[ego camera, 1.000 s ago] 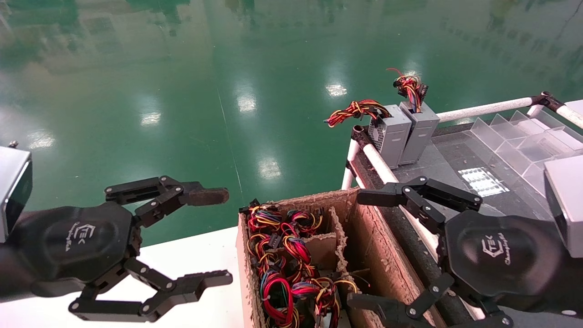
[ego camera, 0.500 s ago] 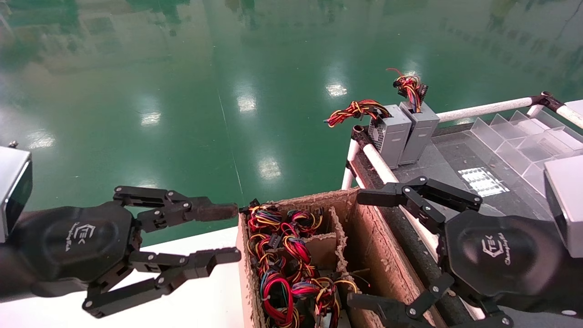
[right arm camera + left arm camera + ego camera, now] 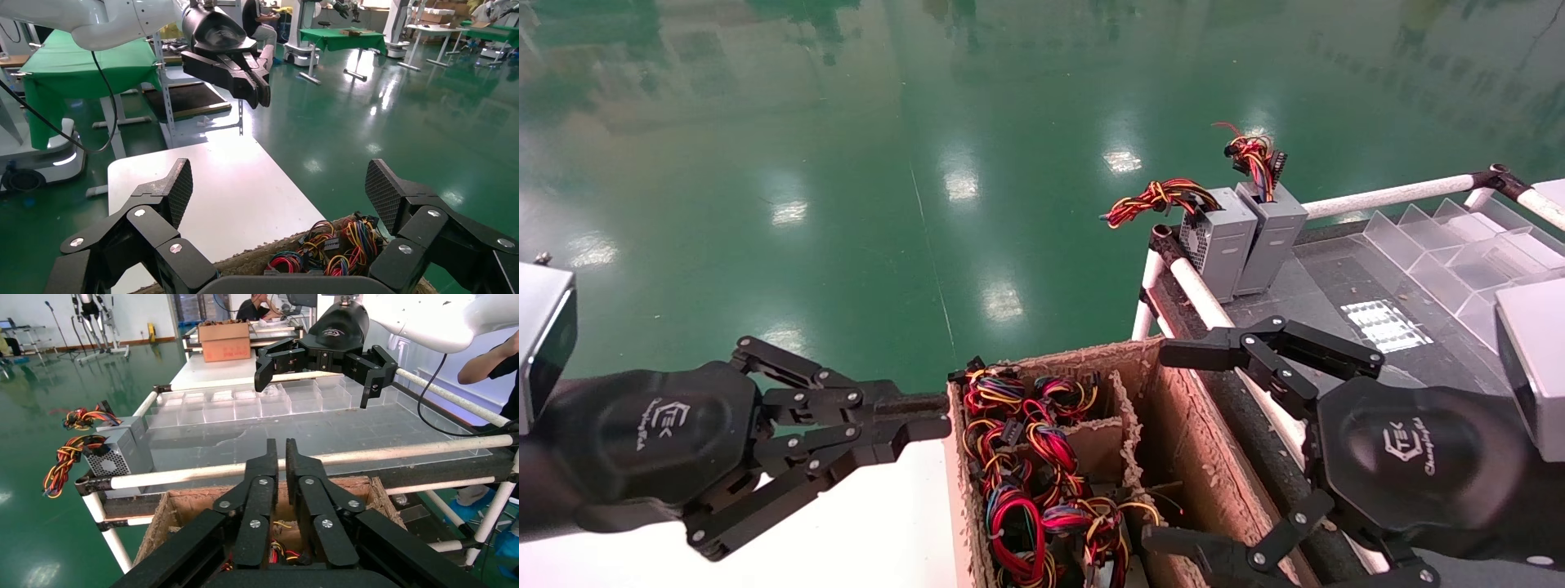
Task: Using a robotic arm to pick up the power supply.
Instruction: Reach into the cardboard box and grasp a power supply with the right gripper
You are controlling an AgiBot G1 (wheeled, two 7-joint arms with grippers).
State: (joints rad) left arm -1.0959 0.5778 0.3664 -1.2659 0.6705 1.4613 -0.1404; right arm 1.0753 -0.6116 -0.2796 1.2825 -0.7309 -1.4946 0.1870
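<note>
My right gripper (image 3: pixel 1156 445), all black, hangs open over the right side of a cardboard box (image 3: pixel 1173 408). Loops of red, yellow, black and blue wires (image 3: pixel 1026 474) fill the box's left compartments. These belong to the power supply, whose grey body is hidden under them. In the right wrist view the wires (image 3: pixel 330 248) lie below and between the wide-apart pads of the right gripper (image 3: pixel 281 190), which touch nothing. My left gripper (image 3: pixel 940 414) is shut and empty at the box's left edge, over the white table (image 3: pixel 887 523). The left wrist view shows the left gripper (image 3: pixel 281 454) with its fingers together.
Two grey boxes (image 3: pixel 1242 237) with tight wire bundles stand at the far corner of a pipe-framed rack (image 3: pixel 1197 294). A clear divided tray (image 3: pixel 1459 253) lies on the rack, right of the cardboard box. Green floor lies beyond.
My left gripper's fingers have closed from wide open to shut, staying at the box's left edge. The right arm has not moved.
</note>
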